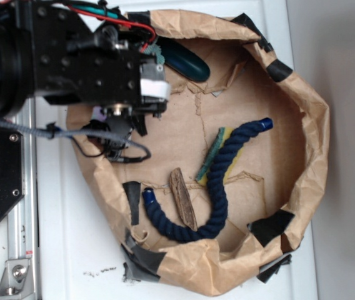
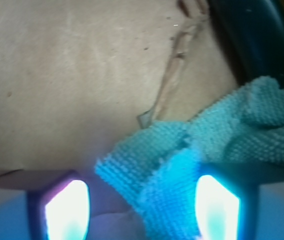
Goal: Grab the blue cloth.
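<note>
- We look down past our gripper [image 2: 142, 205] in the wrist view. Its two jaws stand apart, with a wide gap between them.
- The blue cloth [image 2: 222, 145] is soft and fuzzy. One corner of it pokes into the gap, close to the left-hand jaw in that view. Most of it lies bunched up beyond the right-hand jaw.
- We think the jaws are open so the cloth can fit between them before they squeeze. They do not pinch it yet.
- The cloth lies on the brown paper [image 2: 72, 75], which is bare ahead of the other jaw.
- In the outside view, our arm [image 1: 71, 56] hides most of the cloth, so we see only a bit of it there.
- The navy rope [image 1: 218, 181], the green-and-yellow sponge [image 1: 214, 153] and a small piece of wood [image 1: 182, 199] lie well apart from the jaws. We do not want those.
- A dark thing [image 2: 262, 35] sits just past the cloth. We cannot tell what it is.
- Next, we think we should slide a bit toward the cloth, go down, and close.
</note>
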Robot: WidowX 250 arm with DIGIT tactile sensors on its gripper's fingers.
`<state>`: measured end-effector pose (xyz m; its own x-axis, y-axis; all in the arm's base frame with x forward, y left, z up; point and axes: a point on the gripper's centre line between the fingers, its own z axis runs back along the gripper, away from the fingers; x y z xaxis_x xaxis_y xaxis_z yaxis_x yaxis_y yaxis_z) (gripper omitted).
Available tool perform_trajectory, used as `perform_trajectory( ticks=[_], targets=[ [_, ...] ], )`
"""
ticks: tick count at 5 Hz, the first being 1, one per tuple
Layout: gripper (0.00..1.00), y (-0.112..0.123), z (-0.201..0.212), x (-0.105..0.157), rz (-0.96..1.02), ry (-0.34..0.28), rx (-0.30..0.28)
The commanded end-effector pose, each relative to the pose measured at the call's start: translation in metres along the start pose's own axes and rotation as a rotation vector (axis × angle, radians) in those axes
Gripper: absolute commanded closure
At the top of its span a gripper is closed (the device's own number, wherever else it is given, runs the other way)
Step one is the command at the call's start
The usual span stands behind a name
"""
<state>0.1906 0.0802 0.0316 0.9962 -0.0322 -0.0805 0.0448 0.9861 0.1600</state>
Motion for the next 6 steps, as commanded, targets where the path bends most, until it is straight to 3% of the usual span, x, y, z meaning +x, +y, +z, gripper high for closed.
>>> perform_trajectory(
  ticks=[1, 2, 4, 6],
  targets=[
    [1.0, 0.019, 0.003, -0.001, 0.068, -0.004, -0.001],
    [1.0, 0.029, 0.01, -0.002, 0.104, -0.017, -0.026],
    [1.0, 0.075, 0.028, -0.001, 0.241, -0.042, 0.021],
    [1.0, 0.063, 0.029, 0.005, 0.216, -0.039, 0.045]
  ],
)
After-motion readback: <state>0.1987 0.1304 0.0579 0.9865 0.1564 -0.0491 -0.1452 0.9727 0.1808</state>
